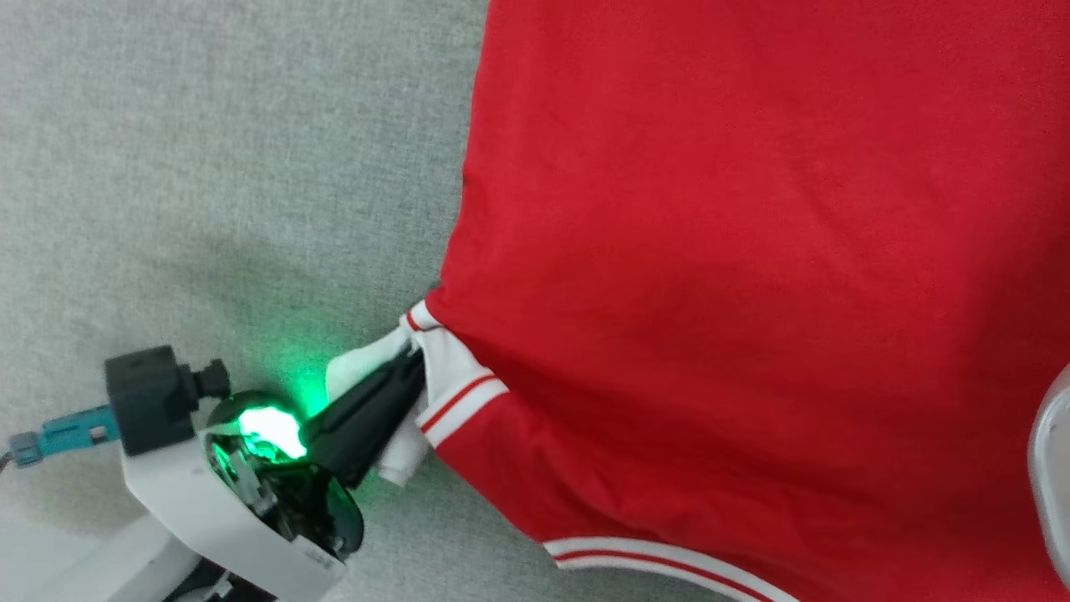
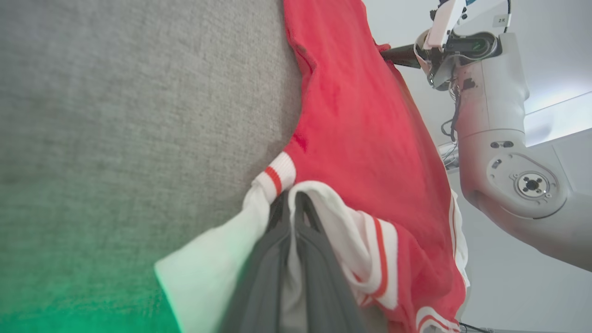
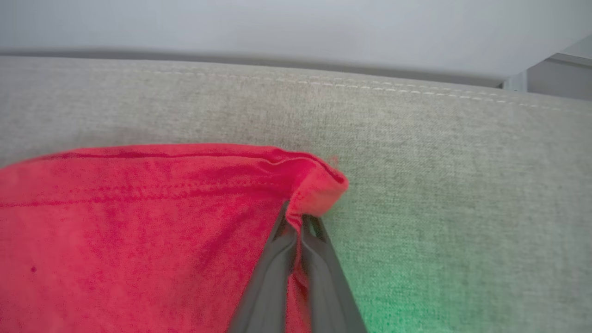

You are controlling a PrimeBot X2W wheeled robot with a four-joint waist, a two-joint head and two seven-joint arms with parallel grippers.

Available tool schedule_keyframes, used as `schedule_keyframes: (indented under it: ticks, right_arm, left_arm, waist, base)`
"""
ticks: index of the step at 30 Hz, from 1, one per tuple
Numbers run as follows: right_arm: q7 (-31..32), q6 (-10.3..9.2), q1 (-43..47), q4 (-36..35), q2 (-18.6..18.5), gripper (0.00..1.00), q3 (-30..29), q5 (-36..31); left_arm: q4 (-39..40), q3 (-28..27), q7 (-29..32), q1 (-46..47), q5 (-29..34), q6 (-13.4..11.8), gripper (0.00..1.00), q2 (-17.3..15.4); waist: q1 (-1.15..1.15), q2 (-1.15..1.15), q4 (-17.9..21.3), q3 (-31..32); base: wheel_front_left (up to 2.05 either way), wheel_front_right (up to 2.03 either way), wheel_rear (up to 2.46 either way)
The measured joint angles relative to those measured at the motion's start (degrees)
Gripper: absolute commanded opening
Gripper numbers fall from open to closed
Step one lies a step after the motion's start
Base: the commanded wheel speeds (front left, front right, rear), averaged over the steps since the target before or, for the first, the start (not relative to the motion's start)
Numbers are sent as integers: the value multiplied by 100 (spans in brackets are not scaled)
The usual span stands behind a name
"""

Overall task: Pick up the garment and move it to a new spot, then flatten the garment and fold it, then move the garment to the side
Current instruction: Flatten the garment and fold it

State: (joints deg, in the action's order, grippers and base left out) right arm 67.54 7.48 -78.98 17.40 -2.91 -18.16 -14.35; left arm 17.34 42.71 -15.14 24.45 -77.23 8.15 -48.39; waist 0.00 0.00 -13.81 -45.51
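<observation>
On the grey upholstered surface, the left gripper is pinching the white sleeve of the red T-shirt. Its fingers are closing tight on the cloth just beside the striped trim. The shirt is spreading rightward across the upholstery and stretching between two grips, apparently so it can be carried to a new spot and laid flat without bunching. At the far end, the right gripper is clamping a corner of the red hem, fingers narrowed onto the fold.
</observation>
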Motion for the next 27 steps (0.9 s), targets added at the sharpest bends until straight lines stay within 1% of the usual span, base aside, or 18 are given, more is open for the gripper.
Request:
schedule_keyframes:
  ticks: [4,8,15,20,25,27]
  right_arm:
    - [15,0,332,-97,-37,0,193,280]
    - [249,0,832,-419,-269,0,415,840]
    - [859,0,2081,-1430,-991,0,584,1929]
    - [1039,0,3293,-2261,-1282,0,535,2635]
    - [1116,0,4590,-3142,-1318,0,336,3187]
    - [1172,0,5165,-3535,-1219,0,316,3294]
  left_arm:
    - [-109,-256,1,-180,2,-12,0,-19]
    - [-219,-520,1,-416,2,-57,0,-133]
    - [-213,-675,0,-749,-7,-59,0,-225]
    - [-371,-630,0,-785,-1,-59,0,-229]
    - [-527,-606,0,-764,-33,-60,0,-219]
    - [-584,-611,0,-763,-32,-59,0,-208]
  waist:
    - [0,0,102,223]
    - [0,0,232,508]
    - [0,0,519,1050]
    - [0,0,725,1422]
    - [0,0,920,1772]
    - [0,0,995,1902]
  base:
    - [0,0,0]
    - [0,0,0]
    - [0,0,0]
    - [0,0,0]
    - [0,0,0]
    - [0,0,0]
